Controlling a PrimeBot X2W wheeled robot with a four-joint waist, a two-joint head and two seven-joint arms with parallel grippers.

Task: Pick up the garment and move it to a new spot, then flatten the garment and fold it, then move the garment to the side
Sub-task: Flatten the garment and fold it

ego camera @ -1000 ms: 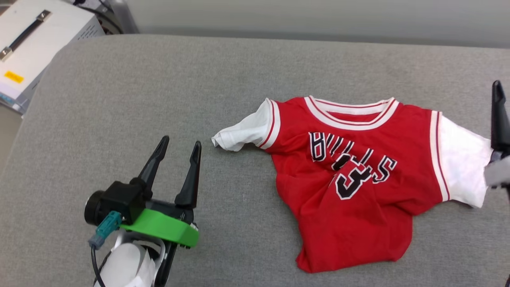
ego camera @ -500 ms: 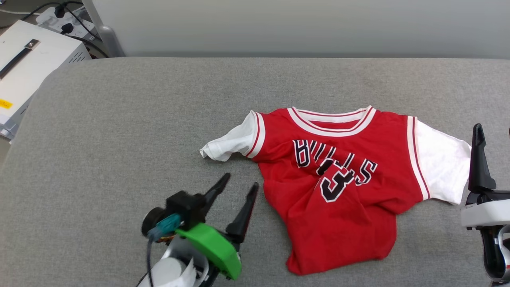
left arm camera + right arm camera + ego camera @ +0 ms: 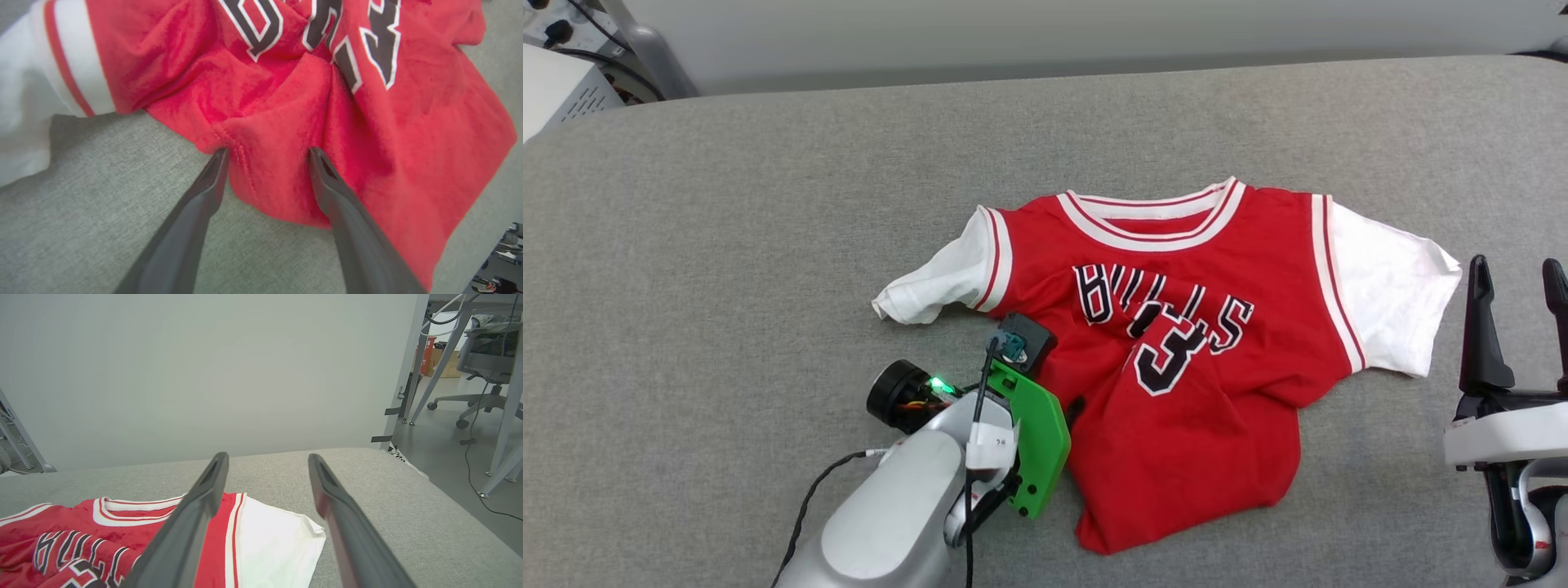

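Swung in from the open grey surface (image 3: 727, 245), the left gripper (image 3: 267, 154) has now been brought right up to the left edge of the garment (image 3: 1217, 425). A moment ago it was well apart from the cloth. Its fingers are held apart, and a raised fold (image 3: 269, 134) of red fabric at the side seam is straddled: one tip is set at the hem, the other on the cloth. Nothing is clamped yet.

Across the middle, the garment is seen lying front up toward the right of the surface, collar away from the robot. Its lower body is bunched and twisted, and its left sleeve (image 3: 931, 286) is curled.

Over on the right, the right gripper (image 3: 1515, 269) is held just beside the white right sleeve (image 3: 1388, 302), fingers spread and empty. The pick-up looks imminent, since only a closing of the left fingers is needed, though a thin pinch could slip.
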